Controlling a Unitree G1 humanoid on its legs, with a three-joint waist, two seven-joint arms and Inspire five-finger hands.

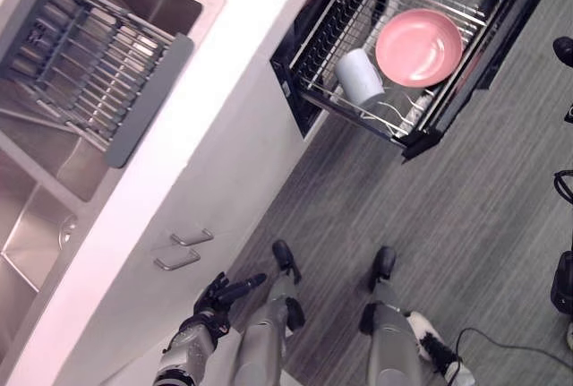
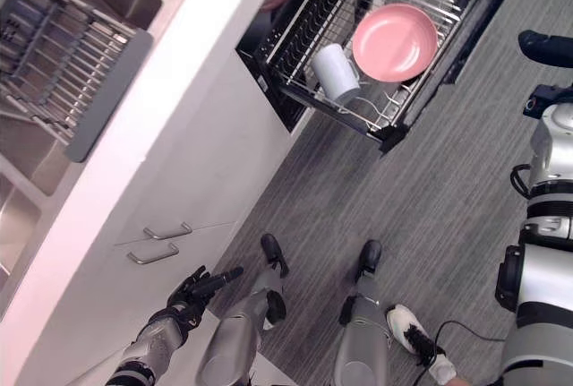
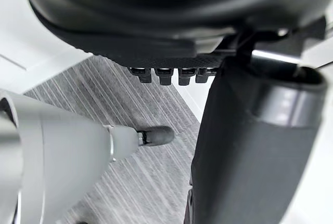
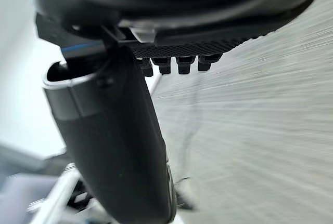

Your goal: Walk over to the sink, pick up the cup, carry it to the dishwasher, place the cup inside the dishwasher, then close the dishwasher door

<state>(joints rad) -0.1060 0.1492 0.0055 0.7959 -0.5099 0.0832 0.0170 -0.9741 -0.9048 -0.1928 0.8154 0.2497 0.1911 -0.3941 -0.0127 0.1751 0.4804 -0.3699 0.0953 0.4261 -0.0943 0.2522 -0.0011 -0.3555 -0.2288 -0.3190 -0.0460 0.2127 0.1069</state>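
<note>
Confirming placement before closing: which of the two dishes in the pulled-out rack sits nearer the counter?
The pale cup, at the rack edge toward the counter; the pink plate lies beside it, farther out.

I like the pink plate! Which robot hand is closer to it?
Right. The right hand is off to the right of the pink plate, above the floor; the left hand is much farther back, beside the cabinet's drawer handles.

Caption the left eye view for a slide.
Cup lies in the open dishwasher rack beside a pink plate; left hand hangs open near the cabinet.
</note>
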